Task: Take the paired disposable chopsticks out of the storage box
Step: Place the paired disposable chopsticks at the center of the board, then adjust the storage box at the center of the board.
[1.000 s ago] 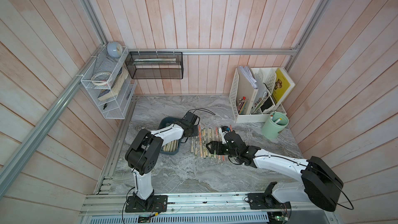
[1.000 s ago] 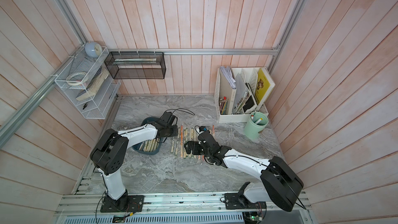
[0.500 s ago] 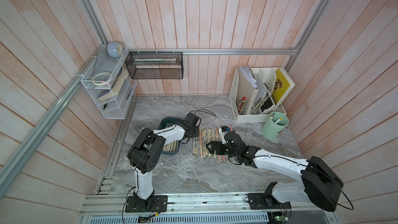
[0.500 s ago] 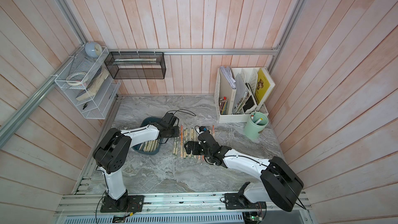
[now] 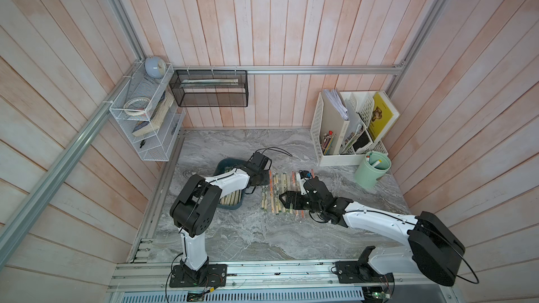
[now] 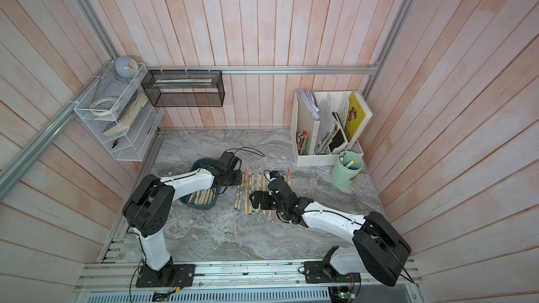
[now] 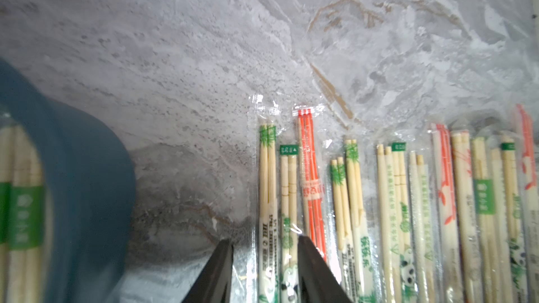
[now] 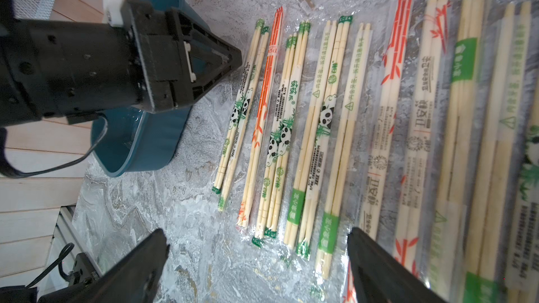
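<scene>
Room: pink-washed plank walls (image 5: 262, 24) on three sides, with a grey marbled tabletop (image 5: 248, 234) below.
Since a second ago: the left gripper (image 7: 265, 241) had its jaws closed then and now they stand partly apart. Both arms sit almost where they were, and the pair at the row's box-side end has slid right, up against its neighbour.
Left gripper now: low over the box-side end of the row. Two sleeved pairs lie flat between its fingers and nothing is clamped.
Right gripper (image 8: 256, 233): spread wide and empty, hovering over the row's ends nearest the arm bases.
Paired disposable chopsticks (image 7: 353, 199): I count fourteen sleeves side by side on the table in the left wrist view, and the row runs off the frame.
Storage box (image 8: 151, 141): one, teal, just beside the row and partly under the left arm. Several pairs lie inside, too tightly packed to count.
Other counts: two arms, one mint cup (image 5: 367, 176), one white file organiser (image 5: 316, 129), one black mesh basket (image 5: 210, 97), one white wire shelf (image 5: 151, 147).
</scene>
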Robot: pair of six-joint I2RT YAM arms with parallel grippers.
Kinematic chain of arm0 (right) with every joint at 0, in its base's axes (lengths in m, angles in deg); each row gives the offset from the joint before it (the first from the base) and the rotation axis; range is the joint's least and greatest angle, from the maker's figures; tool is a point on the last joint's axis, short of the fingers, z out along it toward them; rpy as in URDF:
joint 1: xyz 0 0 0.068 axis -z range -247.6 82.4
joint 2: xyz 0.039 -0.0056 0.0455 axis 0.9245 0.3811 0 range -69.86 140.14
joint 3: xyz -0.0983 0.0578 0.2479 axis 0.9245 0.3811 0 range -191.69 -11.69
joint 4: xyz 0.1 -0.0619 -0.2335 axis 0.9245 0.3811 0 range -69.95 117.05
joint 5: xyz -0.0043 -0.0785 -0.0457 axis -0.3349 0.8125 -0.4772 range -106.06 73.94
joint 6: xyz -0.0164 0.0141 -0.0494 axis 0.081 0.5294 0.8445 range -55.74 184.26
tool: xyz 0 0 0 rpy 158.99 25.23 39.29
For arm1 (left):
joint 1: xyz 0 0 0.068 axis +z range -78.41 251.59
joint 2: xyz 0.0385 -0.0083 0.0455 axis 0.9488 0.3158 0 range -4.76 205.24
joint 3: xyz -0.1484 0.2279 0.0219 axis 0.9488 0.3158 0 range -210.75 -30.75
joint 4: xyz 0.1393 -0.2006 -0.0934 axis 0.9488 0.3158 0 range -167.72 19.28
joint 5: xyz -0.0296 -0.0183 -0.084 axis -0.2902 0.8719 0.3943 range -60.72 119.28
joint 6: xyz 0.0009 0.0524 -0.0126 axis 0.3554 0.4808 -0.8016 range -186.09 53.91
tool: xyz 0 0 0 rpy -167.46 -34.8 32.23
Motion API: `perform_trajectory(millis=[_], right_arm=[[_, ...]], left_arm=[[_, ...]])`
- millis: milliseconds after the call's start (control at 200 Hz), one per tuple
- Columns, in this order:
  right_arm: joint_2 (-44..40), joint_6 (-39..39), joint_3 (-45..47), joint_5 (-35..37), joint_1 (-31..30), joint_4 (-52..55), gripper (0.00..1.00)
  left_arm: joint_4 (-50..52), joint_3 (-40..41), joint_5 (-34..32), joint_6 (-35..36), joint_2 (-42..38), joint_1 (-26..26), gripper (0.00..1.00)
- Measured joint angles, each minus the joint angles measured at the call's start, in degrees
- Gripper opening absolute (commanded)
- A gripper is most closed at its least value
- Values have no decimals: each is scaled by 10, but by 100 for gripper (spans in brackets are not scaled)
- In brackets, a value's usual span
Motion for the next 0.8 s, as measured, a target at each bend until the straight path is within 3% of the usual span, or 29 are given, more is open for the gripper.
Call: perform_trajectory(millis=[145, 330, 585, 800], right_arm=[[3, 2, -2, 0, 0, 2, 98], [53, 7, -52, 1, 0, 24, 98], [177, 15, -185, 0, 0, 50, 98], [301, 28, -310, -22, 0, 82, 97]], left_arm=[[10, -1, -2, 4, -44, 22, 50], [14, 2, -14, 9, -96, 94, 52], [41, 47, -24, 11, -119, 178, 52], [63, 80, -29, 11, -155, 204, 52]])
